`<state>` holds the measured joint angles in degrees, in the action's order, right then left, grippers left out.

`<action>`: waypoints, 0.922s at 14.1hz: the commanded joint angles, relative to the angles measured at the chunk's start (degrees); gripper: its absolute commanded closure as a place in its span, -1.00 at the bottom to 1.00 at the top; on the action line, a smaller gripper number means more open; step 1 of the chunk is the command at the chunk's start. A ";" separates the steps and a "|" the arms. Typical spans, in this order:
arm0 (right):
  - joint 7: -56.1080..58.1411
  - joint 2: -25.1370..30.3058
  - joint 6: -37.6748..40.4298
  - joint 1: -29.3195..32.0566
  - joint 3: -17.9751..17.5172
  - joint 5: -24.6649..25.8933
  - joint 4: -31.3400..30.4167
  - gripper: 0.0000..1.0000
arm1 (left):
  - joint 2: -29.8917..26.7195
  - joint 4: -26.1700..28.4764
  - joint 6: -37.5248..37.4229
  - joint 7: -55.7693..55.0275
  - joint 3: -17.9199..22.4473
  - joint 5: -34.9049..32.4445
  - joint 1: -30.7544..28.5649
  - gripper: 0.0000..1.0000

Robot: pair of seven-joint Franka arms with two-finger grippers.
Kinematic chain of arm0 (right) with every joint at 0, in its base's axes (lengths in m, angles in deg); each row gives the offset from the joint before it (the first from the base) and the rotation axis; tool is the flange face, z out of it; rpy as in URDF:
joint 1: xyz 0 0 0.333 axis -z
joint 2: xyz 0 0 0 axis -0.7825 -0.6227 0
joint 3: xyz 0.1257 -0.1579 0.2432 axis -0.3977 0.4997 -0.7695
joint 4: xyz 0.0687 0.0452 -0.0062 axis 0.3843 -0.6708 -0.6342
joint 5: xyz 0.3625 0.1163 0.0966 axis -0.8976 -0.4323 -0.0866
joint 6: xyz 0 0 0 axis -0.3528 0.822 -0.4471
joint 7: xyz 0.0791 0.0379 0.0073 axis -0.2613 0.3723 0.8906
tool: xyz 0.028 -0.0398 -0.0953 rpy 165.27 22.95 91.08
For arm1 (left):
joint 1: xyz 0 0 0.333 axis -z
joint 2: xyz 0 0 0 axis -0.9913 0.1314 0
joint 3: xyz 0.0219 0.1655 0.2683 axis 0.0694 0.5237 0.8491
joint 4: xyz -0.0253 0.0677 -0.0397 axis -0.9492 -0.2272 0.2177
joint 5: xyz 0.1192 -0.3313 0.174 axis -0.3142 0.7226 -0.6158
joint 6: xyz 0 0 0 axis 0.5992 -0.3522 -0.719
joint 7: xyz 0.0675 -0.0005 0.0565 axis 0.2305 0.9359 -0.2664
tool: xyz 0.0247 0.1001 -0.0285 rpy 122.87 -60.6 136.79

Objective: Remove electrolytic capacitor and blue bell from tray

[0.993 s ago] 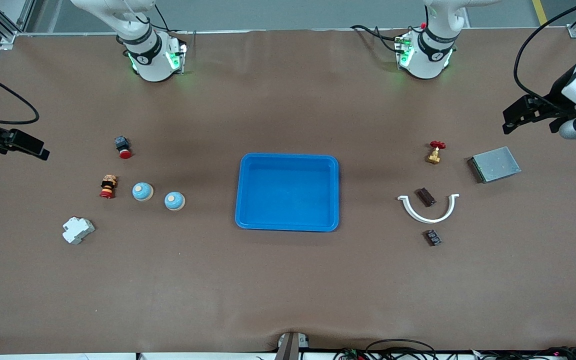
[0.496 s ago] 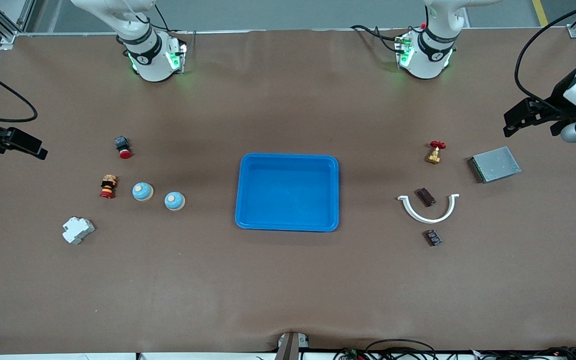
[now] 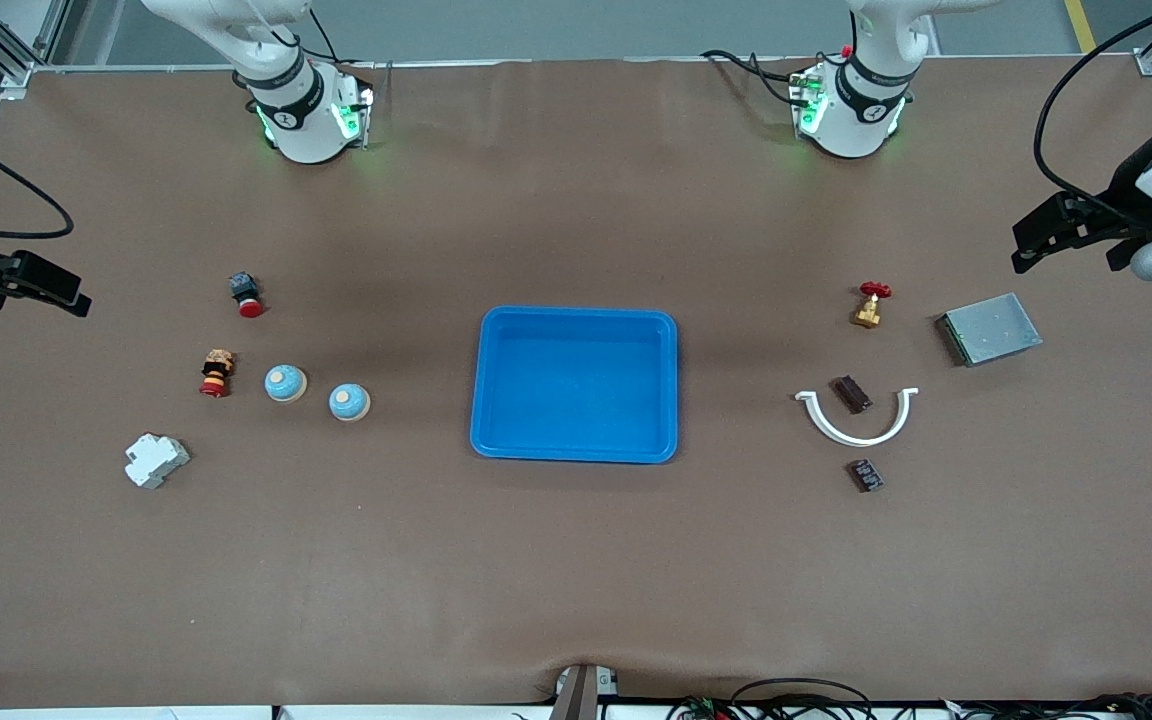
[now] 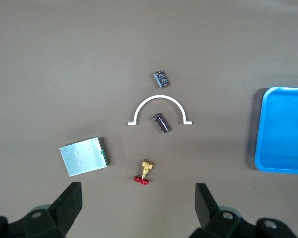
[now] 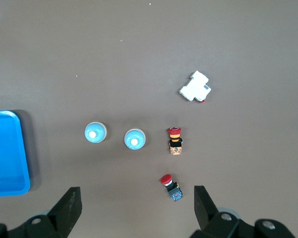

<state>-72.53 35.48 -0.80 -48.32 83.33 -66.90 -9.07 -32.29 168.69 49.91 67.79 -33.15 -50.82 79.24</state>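
— Where are the bells?

— Toward the right arm's end of the table. The first bell (image 3: 285, 383) sits just beside a striped button (image 3: 217, 372); the second bell (image 3: 348, 402) is a little nearer the front camera and closer to the tray (image 3: 576, 452). Both stand upright, apart from each other.

— And the capacitors?

— At the left arm's end. The first capacitor (image 3: 852, 393) lies inside the curve of a white arc (image 3: 856, 437), apparently not touching it. The second capacitor (image 3: 866, 475) lies nearer the front camera, just outside the arc.

— What is in the tray?

— Bare blue floor, in the middle of the table between the two groups.

— The grippers?

— The left gripper (image 4: 137, 194) hangs high over the left arm's end of the table, above the ground by the valve (image 3: 869, 305) and the metal box (image 3: 991, 328). Its jaws are spread wide and hold nothing. The right gripper (image 5: 136, 194) hangs high over the right arm's end, above the spot by the red button (image 3: 245, 293). Its jaws are also wide apart and empty.

— Anything else down there?

— A white breaker (image 3: 156, 460), nearer the front camera than the bells and well apart from them.
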 commanded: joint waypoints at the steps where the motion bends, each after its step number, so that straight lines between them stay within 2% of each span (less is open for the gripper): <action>1: 0.74 1.22 0.42 0.61 -0.40 0.87 -0.89 -1.00 | 0.75 -1.77 -1.58 0.85 -0.33 -1.45 -0.22 -1.00; 13: 0.82 1.22 0.86 0.52 -0.40 0.78 -0.80 -1.00 | 0.66 -1.60 -2.20 0.67 -1.29 -1.89 -0.21 -1.00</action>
<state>-72.44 35.48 -0.27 -48.32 83.34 -66.90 -9.07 -32.28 168.68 49.17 67.79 -33.23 -51.16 79.23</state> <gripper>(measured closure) 0.000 0.000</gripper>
